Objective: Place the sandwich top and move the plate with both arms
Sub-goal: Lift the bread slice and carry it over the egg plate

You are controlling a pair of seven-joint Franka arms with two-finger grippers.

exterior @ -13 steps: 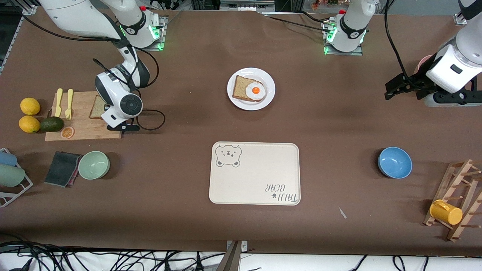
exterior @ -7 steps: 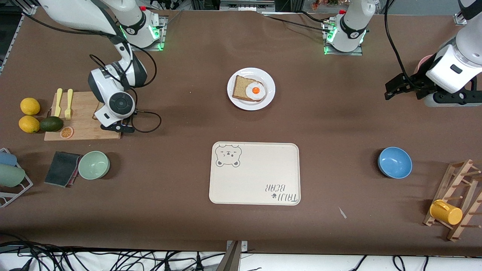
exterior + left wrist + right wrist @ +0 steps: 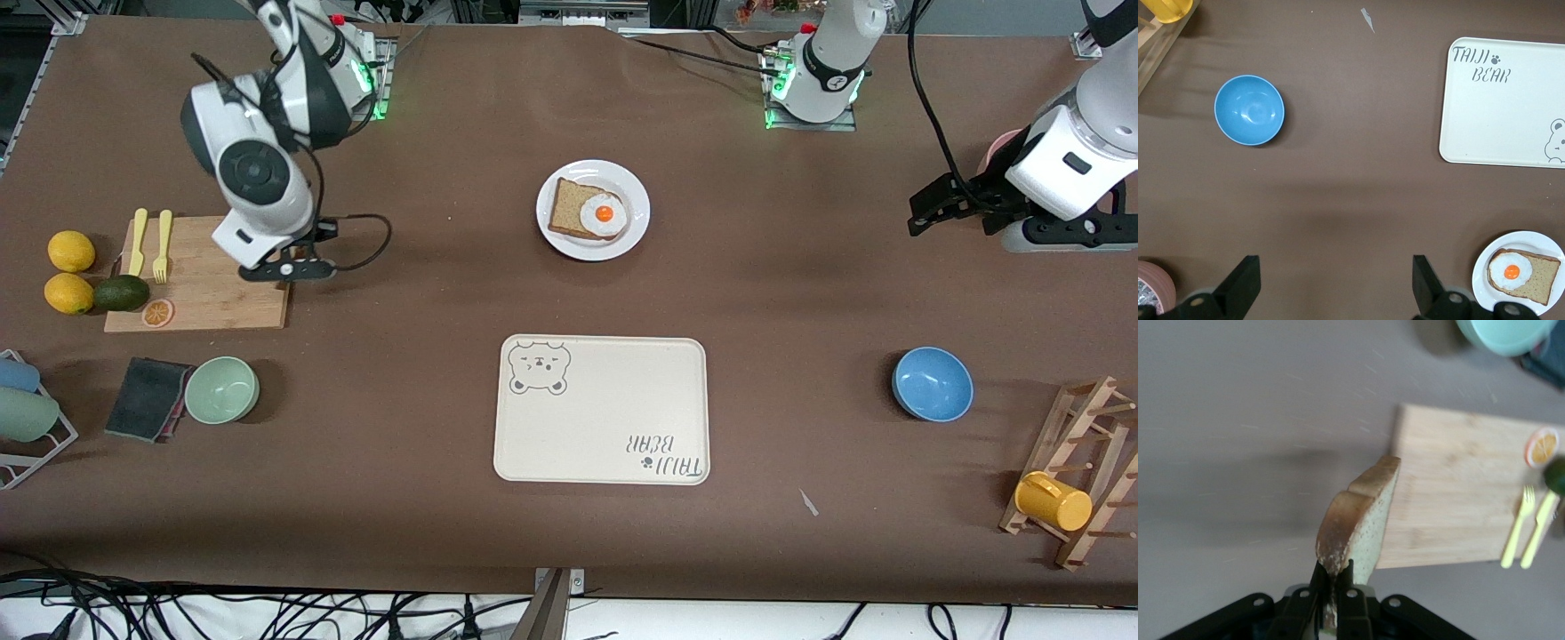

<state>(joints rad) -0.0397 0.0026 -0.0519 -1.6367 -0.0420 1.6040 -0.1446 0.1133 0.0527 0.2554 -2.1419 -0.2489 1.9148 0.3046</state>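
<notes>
1. Our right gripper (image 3: 1331,590) is up in the air over the edge of the cutting board (image 3: 200,293), pinching the sandwich top (image 3: 1358,520) by 1 crust edge, the slice hanging on its side. With so narrow a hold, we judge that a quick swing could make the bread pivot or slip out on the way.
2. The plate (image 3: 633,191) sits mid-table, well apart from the board, holding the egg slice (image 3: 587,213). If we release the top tilted or off-centre, it may slide off the fried egg or land half on the rim.
3. Our left gripper (image 3: 1335,293) waits with its fingers spread wide, over bare table toward the left arm's end. If it heads for the plate too soon, we risk the 2 arms meeting above it.
4. The tray (image 3: 693,356) lies nearer the front camera than the plate; an uneven 2-arm lift could tip the plate and shed the sandwich.
</notes>
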